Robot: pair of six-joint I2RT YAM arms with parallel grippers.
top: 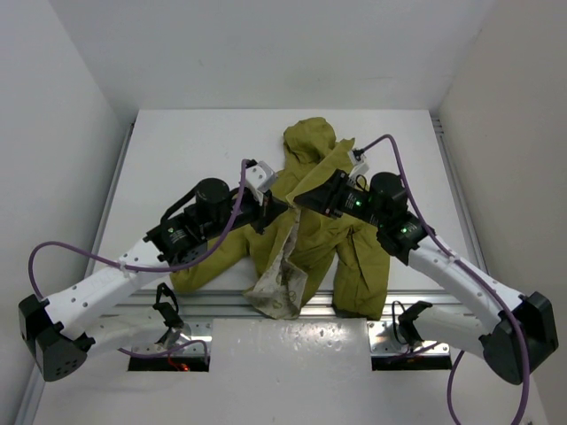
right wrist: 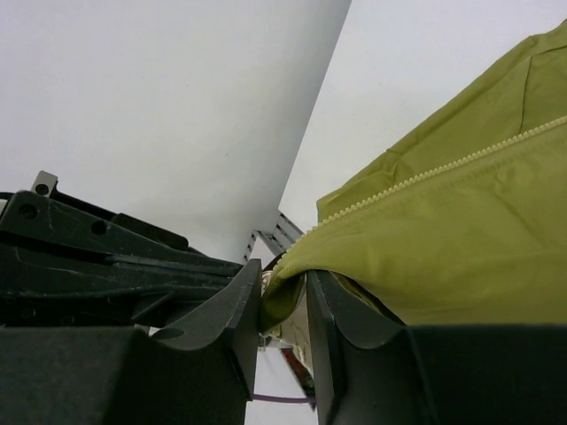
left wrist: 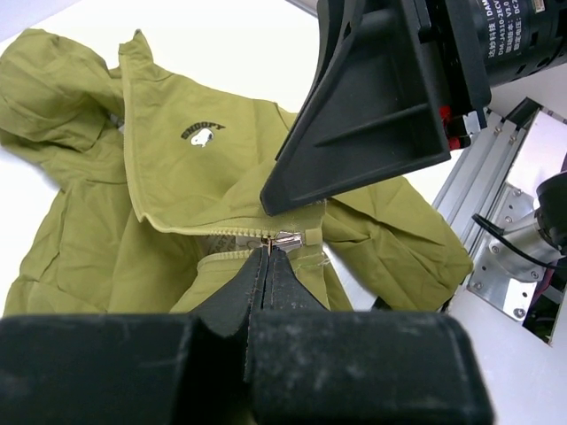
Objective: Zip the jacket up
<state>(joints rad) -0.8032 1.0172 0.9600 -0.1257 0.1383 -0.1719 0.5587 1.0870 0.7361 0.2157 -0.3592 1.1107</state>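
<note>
White smooth table [top: 177, 150], just the one, fills the middle of the overhead shot. One jacket [top: 312, 146] lies on it: olive green, soft and rumpled. Its hood is toward the top of the frame and its hem at the bottom, so the long axis runs top to bottom. Cream lining [top: 279, 290] flops out low down. Two arms, left arm [top: 115, 276] and right arm [top: 461, 276], white shells with black joints, meet over the chest. Right gripper [right wrist: 283, 285] is part open around a fold of fabric right by the pale zipper teeth [right wrist: 425, 175]. Left gripper [left wrist: 267, 251] has its black fingers pressed together, tips pinching at the one metal slider [left wrist: 286, 238]. One small printed logo [left wrist: 203, 135] sits upper left in that view.
</note>
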